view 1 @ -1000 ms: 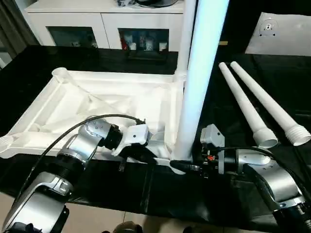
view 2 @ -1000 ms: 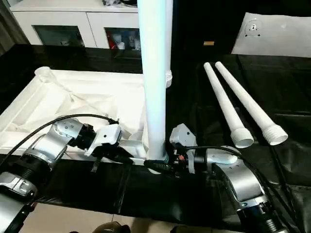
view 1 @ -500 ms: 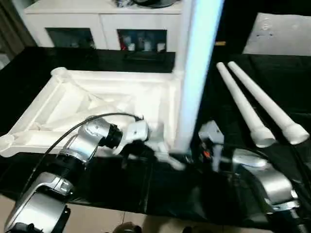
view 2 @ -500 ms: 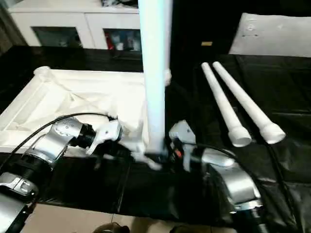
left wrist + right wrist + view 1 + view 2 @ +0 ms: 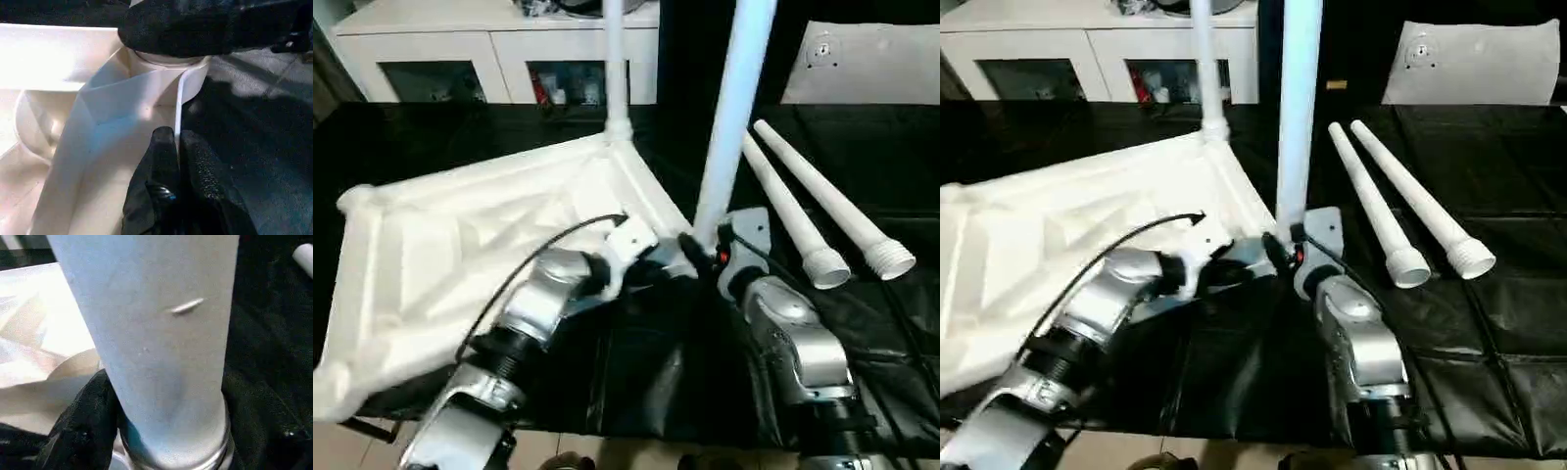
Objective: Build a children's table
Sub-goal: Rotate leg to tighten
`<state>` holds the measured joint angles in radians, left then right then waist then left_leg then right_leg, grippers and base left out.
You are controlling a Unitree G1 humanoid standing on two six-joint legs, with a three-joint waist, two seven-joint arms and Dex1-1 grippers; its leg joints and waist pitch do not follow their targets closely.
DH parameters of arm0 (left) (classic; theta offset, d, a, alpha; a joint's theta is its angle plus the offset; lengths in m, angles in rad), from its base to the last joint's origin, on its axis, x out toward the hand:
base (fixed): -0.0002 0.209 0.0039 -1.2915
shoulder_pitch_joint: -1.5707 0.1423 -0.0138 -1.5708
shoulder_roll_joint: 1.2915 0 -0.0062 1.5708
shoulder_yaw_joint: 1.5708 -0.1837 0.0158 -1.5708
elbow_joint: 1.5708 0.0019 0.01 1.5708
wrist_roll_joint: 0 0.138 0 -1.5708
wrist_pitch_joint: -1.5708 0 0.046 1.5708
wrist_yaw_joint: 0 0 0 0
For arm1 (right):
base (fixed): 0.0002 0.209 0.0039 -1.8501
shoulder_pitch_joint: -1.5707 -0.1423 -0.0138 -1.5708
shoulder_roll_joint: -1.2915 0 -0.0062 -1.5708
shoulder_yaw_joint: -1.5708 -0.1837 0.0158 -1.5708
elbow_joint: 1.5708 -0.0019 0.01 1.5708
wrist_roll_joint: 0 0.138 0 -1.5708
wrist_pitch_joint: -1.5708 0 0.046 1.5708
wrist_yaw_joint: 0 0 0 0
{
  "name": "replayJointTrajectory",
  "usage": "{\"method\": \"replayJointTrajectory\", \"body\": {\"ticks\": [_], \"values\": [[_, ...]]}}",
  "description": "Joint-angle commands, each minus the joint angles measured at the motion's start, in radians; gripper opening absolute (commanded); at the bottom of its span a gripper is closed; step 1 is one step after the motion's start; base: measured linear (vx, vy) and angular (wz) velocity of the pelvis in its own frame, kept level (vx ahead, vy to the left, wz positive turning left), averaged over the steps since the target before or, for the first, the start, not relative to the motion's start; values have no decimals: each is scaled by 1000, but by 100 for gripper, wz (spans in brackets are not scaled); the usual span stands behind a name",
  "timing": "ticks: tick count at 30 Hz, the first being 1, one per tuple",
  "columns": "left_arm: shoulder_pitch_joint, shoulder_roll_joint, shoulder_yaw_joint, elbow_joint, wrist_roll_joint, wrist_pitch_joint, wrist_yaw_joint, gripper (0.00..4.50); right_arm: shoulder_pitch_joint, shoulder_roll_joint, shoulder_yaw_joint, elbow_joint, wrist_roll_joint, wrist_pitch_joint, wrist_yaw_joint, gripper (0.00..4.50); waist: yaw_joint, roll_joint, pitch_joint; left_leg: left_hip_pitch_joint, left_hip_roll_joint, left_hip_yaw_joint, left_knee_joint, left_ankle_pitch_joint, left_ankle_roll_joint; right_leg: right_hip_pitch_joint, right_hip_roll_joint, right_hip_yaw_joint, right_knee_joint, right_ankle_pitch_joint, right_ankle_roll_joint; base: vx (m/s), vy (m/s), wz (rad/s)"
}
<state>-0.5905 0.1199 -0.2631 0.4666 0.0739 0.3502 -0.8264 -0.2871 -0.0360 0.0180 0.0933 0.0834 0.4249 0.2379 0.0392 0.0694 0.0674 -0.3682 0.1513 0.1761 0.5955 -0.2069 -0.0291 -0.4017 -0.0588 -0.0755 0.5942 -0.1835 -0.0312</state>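
The white tabletop [image 5: 460, 255] lies ribbed side up, skewed across the black table. One white leg [image 5: 614, 59] stands in its far corner socket. A second leg [image 5: 729, 127] stands in the near right corner socket, and my right gripper [image 5: 705, 257] is shut around its base, one finger [image 5: 83, 426] pressed against the tube [image 5: 156, 333]. My left gripper [image 5: 177, 142] is shut on the tabletop's thin rim just beside that socket [image 5: 166, 63]. Two loose legs [image 5: 788, 211] [image 5: 832, 201] lie side by side on the table to the right.
A white cabinet with glass doors [image 5: 460, 49] stands behind the table. A flat white board [image 5: 862, 59] lies at the back right. Black cloth [image 5: 636, 382] covers the table down to its front edge below my forearms.
The tabletop has swung round: its right corner with the held leg moved away from me and its left end came nearer. Both grippers moved with that corner. The loose legs stayed put.
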Motion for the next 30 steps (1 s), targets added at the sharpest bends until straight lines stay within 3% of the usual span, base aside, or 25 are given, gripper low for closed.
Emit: {"method": "replayJointTrajectory", "body": {"ticks": [1,3,5,6,10,12,15,17,22,25,30], "values": [[-21,-16,33,-34,-2,-24,99,0,32,61,107,13,37,7,55,342,2,-14,-60,-2,72,-33,-66,-88,94,59,-102,61,-76,-181,-197,0,0,0],[-16,-3,20,-45,-1,-22,81,0,36,50,101,10,30,-11,52,384,-5,-13,-56,-4,73,-36,-70,-117,91,60,-102,58,-81,-221,-185,0,0,0],[-10,12,8,-54,2,-37,57,0,37,35,94,6,29,-31,63,393,-10,-12,-57,-2,73,-37,-71,-132,85,60,-101,59,-84,-247,-178,0,0,0],[1,35,-4,-71,-1,-47,15,0,37,13,76,-3,33,-43,83,402,-11,-6,-57,-1,75,-38,-71,-137,82,59,-102,60,-83,-244,-180,0,0,0],[8,71,-19,-71,-5,-75,-55,0,42,-32,69,-21,42,-63,142,444,-14,-8,-61,-3,74,-36,-65,-96,105,62,-101,61,-74,-149,-202,0,0,0],[9,132,-52,-45,-13,-174,-177,0,51,-102,72,-44,63,-73,253,444,-12,-6,-65,-6,74,-36,-61,-70,122,65,-101,61,-66,-102,-210,0,0,0],[7,176,-75,-31,-20,-199,-266,0,59,-170,85,-56,69,-89,344,444,-3,-7,-64,-1,78,-34,-60,-63,143,62,-102,60,-64,-69,-229,0,0,0],[4,197,-90,-21,-18,-239,-305,0,64,-199,91,-63,80,-83,389,444,4,-5,-62,5,81,-33,-62,-87,136,56,-102,60,-68,-110,-229,0,0,0],[-4,250,-120,8,-26,-315,-428,0,82,-297,122,-94,121,-71,550,444,21,-6,-59,7,85,-32,-67,-133,100,58,-105,62,-69,-164,-222,0,0,0],[-23,280,-127,21,-72,-328,-569,0,87,-387,162,-110,144,-77,704,444,29,-6,-59,5,85,-31,-65,-119,105,60,-105,63,-67,-157,-221,0,0,0],[-42,301,-146,30,-88,-346,-655,0,75,-422,180,-100,158,-79,781,427,34,-6,-59,5,86,-31,-64,-119,105,57,-106,61,-70,-185,-222,0,0,0]]}}
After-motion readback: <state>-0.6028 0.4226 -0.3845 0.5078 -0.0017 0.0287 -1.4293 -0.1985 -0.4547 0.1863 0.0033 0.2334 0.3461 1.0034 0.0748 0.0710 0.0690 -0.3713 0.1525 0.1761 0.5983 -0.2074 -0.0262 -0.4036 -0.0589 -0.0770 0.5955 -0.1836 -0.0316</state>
